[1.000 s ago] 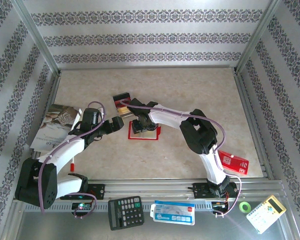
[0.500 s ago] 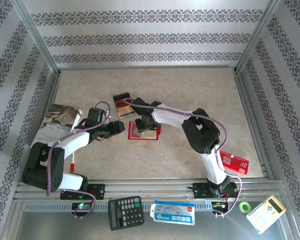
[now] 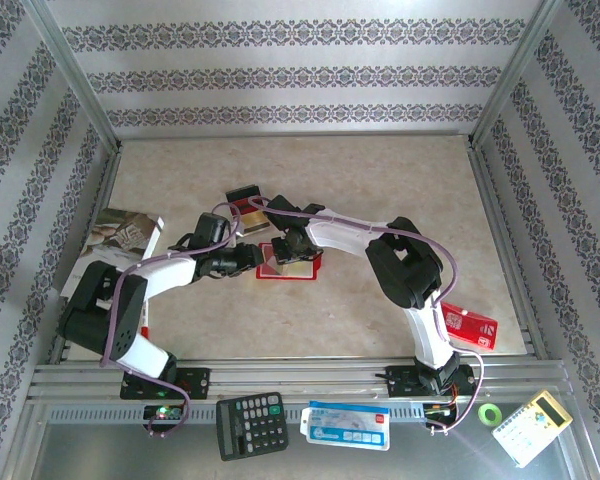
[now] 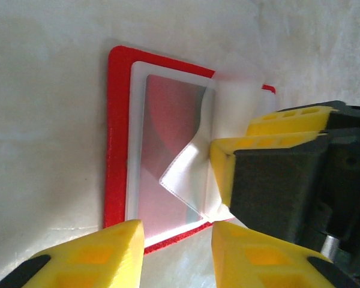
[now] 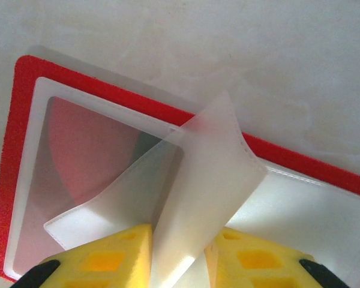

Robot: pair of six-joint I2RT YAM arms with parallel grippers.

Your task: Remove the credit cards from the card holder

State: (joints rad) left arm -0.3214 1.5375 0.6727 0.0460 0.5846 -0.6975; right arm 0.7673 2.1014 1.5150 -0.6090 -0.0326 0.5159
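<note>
In right hand [image 5: 179,243], card holder flap [image 5: 207,174]

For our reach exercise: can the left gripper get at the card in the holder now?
Probably: the right gripper lifts the clear flap, and the left gripper sits at the holder's edge, nothing between. The card lies inside a pocket, though.

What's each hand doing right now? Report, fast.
Left hand: open, fingers apart over the edge of the card holder, holding nothing.
Right hand: closed on the holder's clear pocket flap.
</note>
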